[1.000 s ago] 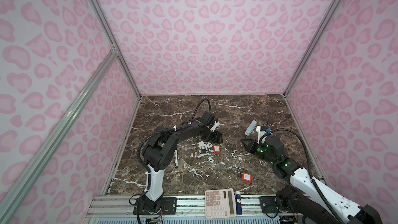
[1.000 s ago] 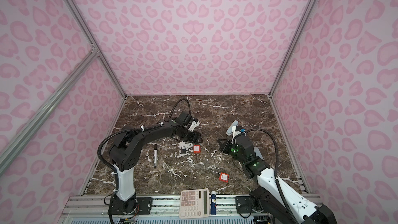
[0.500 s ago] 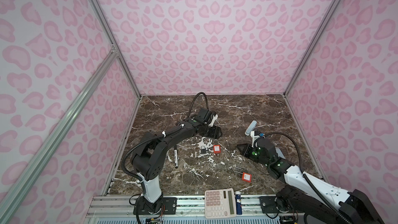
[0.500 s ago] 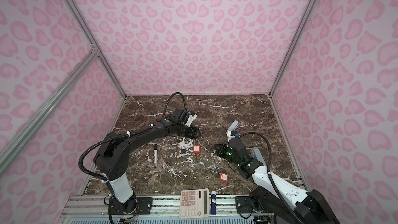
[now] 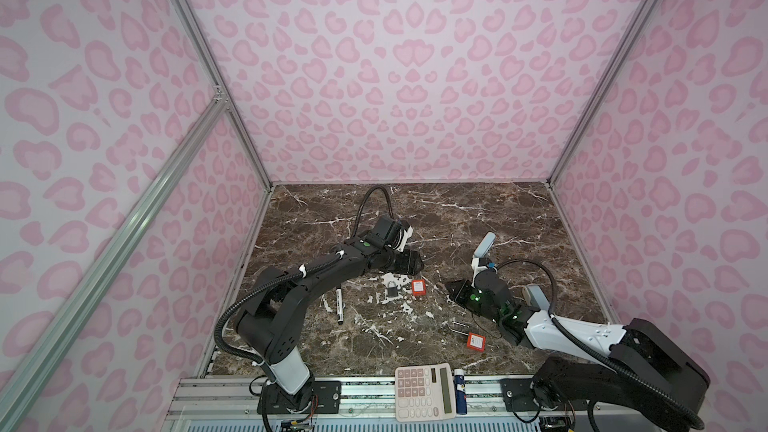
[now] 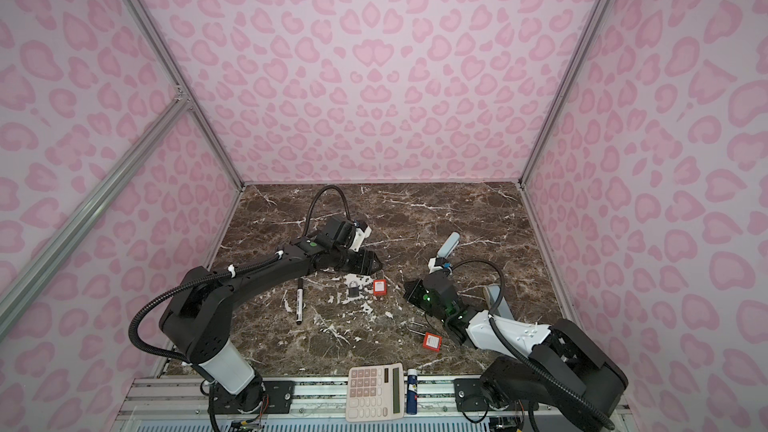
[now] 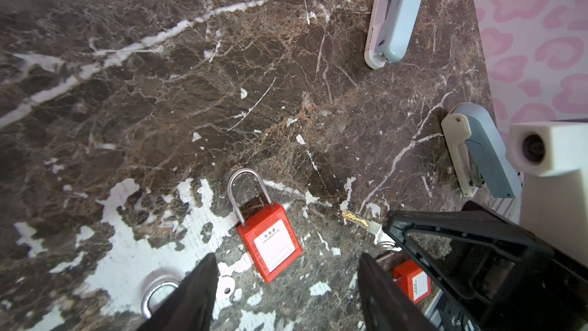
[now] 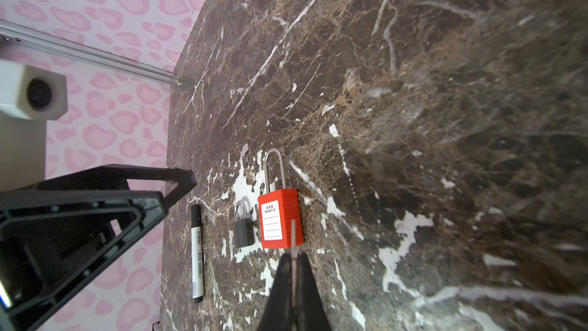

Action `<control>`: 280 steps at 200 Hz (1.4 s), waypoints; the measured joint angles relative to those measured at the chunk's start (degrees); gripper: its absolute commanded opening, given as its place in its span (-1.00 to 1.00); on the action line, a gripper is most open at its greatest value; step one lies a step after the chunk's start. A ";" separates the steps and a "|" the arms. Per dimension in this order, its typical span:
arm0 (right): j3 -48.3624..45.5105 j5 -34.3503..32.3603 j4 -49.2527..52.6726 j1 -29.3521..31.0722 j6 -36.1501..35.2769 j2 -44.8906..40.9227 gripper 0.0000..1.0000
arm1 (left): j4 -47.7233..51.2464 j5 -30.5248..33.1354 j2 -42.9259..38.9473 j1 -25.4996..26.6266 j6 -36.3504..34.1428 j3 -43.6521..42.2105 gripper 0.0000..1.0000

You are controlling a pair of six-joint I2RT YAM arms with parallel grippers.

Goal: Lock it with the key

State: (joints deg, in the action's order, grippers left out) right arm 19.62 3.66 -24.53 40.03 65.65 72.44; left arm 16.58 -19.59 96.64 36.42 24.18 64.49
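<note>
Two arms poised: we pinch the key [image 7: 356,219] in the right gripper [image 8: 294,261], left gripper [image 7: 286,259] spread by the far red padlock [image 7: 270,240]; next, steady it, aim at keyhole.

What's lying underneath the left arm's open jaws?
A red plastic padlock lies on the marble tabletop between the jaws. A small silver key and a grey padlock's shackle peek out; the rest is covered.

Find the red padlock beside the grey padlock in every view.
In a top view: red padlock, middle of the table.
In a top view: same spot.
Left wrist: past the left gripper.
Right wrist: beyond the key the right gripper holds.
Shared landmark: grey padlock beside it.
</note>
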 measured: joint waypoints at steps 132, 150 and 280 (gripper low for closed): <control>1.51 -2.32 -10.75 1.62 3.21 11.69 -1.00 | -1.68 -0.11 -1.40 0.13 1.31 -1.62 0.40; 1.55 -2.29 -11.43 1.77 3.96 13.09 -1.00 | -1.68 -0.11 -1.49 0.22 1.31 -1.75 0.40; 0.63 -1.44 -11.54 2.62 6.78 14.58 0.08 | -1.70 -1.09 -1.62 0.39 1.31 -1.97 0.40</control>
State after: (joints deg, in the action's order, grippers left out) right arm 20.25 2.22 -36.07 42.65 72.42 87.02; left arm 14.87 -20.69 95.02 36.82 25.50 62.52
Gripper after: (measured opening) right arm 0.541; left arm 0.701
